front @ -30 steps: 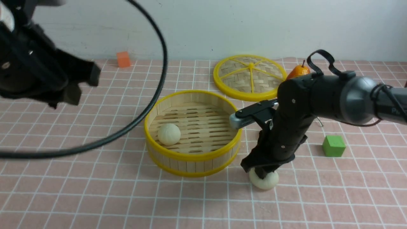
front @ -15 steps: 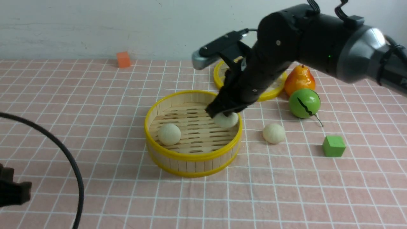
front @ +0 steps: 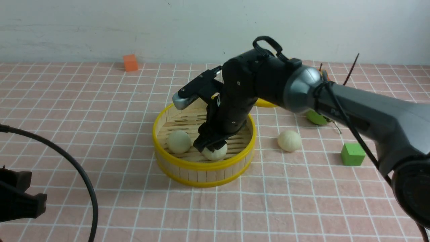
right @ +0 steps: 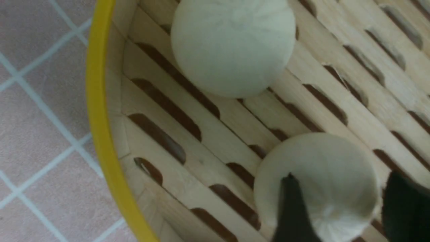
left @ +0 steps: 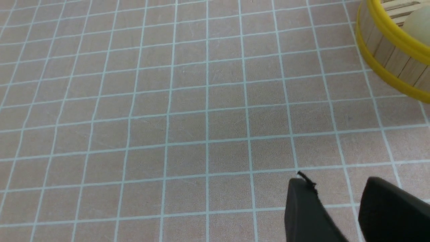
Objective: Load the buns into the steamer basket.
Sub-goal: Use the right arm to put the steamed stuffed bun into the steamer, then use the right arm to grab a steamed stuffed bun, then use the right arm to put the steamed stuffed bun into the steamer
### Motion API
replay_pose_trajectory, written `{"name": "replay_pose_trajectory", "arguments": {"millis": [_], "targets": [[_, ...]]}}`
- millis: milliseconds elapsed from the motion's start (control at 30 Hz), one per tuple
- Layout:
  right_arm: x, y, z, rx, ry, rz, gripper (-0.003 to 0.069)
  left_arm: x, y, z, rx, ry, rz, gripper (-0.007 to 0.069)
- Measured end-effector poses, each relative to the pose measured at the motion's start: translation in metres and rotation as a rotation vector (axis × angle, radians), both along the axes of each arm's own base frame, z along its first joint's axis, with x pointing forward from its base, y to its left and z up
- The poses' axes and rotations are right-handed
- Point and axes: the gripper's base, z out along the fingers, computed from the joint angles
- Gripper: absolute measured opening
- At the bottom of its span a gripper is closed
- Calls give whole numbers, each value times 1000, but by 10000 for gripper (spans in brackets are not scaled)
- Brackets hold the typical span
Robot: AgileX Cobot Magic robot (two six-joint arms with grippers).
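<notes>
The steamer basket (front: 201,165) stands mid-table. One bun (front: 179,142) lies on its slatted floor at the left. A second bun (front: 216,153) rests on the floor near the front wall, right under my right gripper (front: 211,146). In the right wrist view this bun (right: 322,174) sits between the two black fingers (right: 291,211), which stand apart around it, open; the first bun (right: 231,43) lies beside it. A third bun (front: 289,140) lies on the cloth right of the basket. My left gripper (left: 336,183) hovers open and empty over bare cloth, left of the basket (left: 386,50).
The woven lid (front: 265,103) and a green ball (front: 314,117) are mostly hidden behind my right arm. A green cube (front: 352,154) sits at the right, an orange cube (front: 130,62) at the back left. A black cable (front: 79,171) arcs over the front left.
My right arm lifted a bun from the cloth at the front right, carried it over the rim and lowered it onto the basket floor, where the fingers spread. My left arm dropped low left.
</notes>
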Motion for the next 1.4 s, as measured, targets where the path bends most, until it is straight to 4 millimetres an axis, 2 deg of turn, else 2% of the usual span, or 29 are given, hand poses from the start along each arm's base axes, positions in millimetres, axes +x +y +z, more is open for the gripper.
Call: {"name": "replay_pose_trajectory", "arguments": {"millis": [33, 67, 133, 200, 267, 300, 367, 400, 467, 533, 567, 600, 700, 967, 1033, 1067, 1100, 1133, 1167, 1200, 1233, 1300, 1367, 1400], "targets": [[-1, -3, 17, -5, 3, -11, 503, 0, 0, 0, -6, 0, 4, 238], [0, -4, 25, 1, -8, -15, 522, 0, 0, 0, -8, 0, 6, 238], [5, -20, 66, 1, -84, -48, 611, 0, 0, 0, -42, -1, 29, 238], [11, -33, 85, 6, -133, -79, 631, 0, 0, 0, -53, -1, 36, 238], [25, -67, 100, -3, -154, -173, 631, 0, 0, 0, -67, -3, 44, 238], [26, -70, 100, -3, -150, -185, 630, 0, 0, 0, -69, -4, 44, 238], [41, -104, 88, -12, -64, -315, 591, 0, -1, 0, -72, -6, 43, 238], [49, -118, 76, -14, -11, -370, 566, 0, -1, 0, -73, -8, 42, 238], [57, -129, 62, -19, 31, -411, 542, 1, -1, 1, -76, -12, 39, 238], [70, -141, 32, -24, 111, -455, 483, 1, -2, 2, -86, -22, 34, 238], [74, -142, 18, -30, 141, -460, 463, 1, -2, 2, -92, -25, 34, 238], [75, -143, 16, -30, 146, -461, 455, 1, -2, 2, -93, -25, 35, 238], [79, -140, -8, -39, 196, -460, 409, 1, -2, 2, -95, -24, 38, 238], [82, -134, -33, -37, 254, -462, 367, 1, -1, 1, -91, -13, 48, 238], [84, -134, -46, -60, 265, -453, 311, 1, -1, 1, -91, -13, 48, 238], [84, -134, -46, -60, 265, -453, 311, 1, -1, 1, -91, -13, 48, 238], [85, -134, -48, -70, 261, -450, 280, 1, -1, 1, -91, -13, 49, 238], [87, -136, -49, -88, 242, -448, 192, 1, -1, 1, -90, -12, 49, 238], [87, -136, -49, -88, 241, -447, 182, 1, -1, 1, -90, -12, 49, 238], [87, -138, -44, -108, 215, -445, 93, 1, -1, 1, -90, -10, 51, 238], [88, -138, -42, -110, 208, -444, 72, 1, -1, 1, -90, -10, 51, 238], [87, -139, -31, -112, 188, -436, 18, 0, -1, 0, -89, -8, 52, 237], [87, -137, -15, -98, 151, -420, 12, 0, -1, 0, -89, -8, 52, 236], [85, -131, 8, -73, 92, -400, 12, 0, -1, 1, -89, -9, 52, 237]]}}
